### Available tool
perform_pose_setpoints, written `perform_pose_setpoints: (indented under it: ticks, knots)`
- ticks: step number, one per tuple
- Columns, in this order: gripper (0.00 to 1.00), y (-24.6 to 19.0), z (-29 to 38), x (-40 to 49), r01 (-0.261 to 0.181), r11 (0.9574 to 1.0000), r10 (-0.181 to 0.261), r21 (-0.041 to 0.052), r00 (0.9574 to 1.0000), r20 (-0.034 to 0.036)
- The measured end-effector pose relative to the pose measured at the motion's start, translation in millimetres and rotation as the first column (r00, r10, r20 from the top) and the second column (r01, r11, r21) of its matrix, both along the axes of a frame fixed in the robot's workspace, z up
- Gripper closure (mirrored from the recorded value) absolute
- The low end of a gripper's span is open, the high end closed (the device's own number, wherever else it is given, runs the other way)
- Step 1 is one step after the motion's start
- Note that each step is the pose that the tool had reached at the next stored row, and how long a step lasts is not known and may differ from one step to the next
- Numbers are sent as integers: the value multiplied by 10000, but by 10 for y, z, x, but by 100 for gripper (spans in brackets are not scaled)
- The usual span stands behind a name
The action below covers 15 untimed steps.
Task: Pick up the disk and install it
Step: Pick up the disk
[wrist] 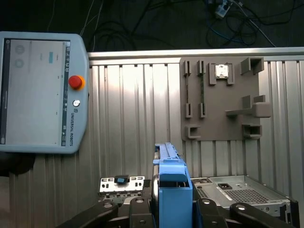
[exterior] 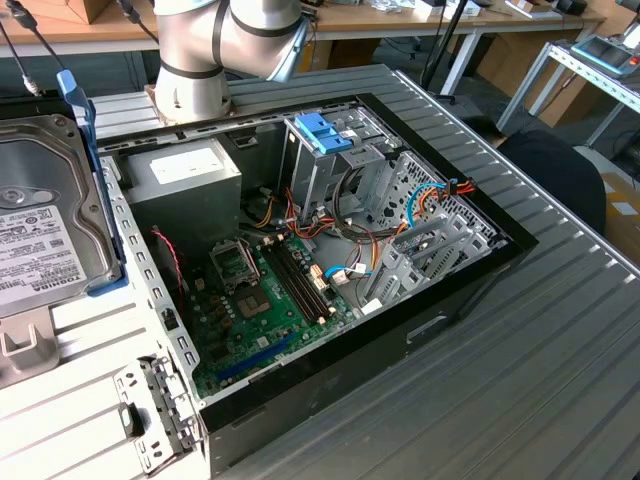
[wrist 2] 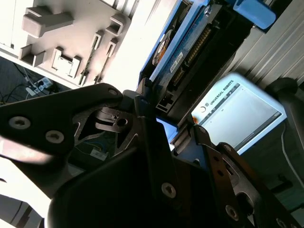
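The disk (exterior: 40, 210) is a grey metal drive in a light blue carrier. It is lifted on edge at the exterior view's far left, beside the open computer case (exterior: 480, 270). In the first wrist view the disk's (wrist: 171, 175) blue edge stands between the black fingers (wrist: 137, 211), with my gripper (wrist: 172, 209) shut on it. In the second wrist view the disk (wrist 2: 190, 52) reaches out beyond my gripper (wrist 2: 173, 135), its connector end showing. The metal drive cage (exterior: 320, 165) with a blue latch on top stands inside the case, well to the right of the disk in the exterior view.
A teach pendant (wrist: 38, 95) lies on the ribbed table beside a grey fixture plate (wrist: 218, 99). A small metal bracket (exterior: 150, 415) lies by the case's near corner. Inside the case are a motherboard (exterior: 260, 290), a power supply (exterior: 185, 175) and loose cables. The arm's base (exterior: 190, 70) stands behind the case.
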State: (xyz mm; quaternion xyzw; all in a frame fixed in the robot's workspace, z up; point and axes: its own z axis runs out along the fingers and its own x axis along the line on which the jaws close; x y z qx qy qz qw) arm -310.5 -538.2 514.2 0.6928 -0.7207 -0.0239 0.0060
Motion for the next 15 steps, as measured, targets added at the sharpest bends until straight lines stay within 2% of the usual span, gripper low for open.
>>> perform_pose_setpoints:
  ticks: [15]
  knots:
    - [63, -20, 0, 29, 0, 10000, 0, 1, 10000, 0]
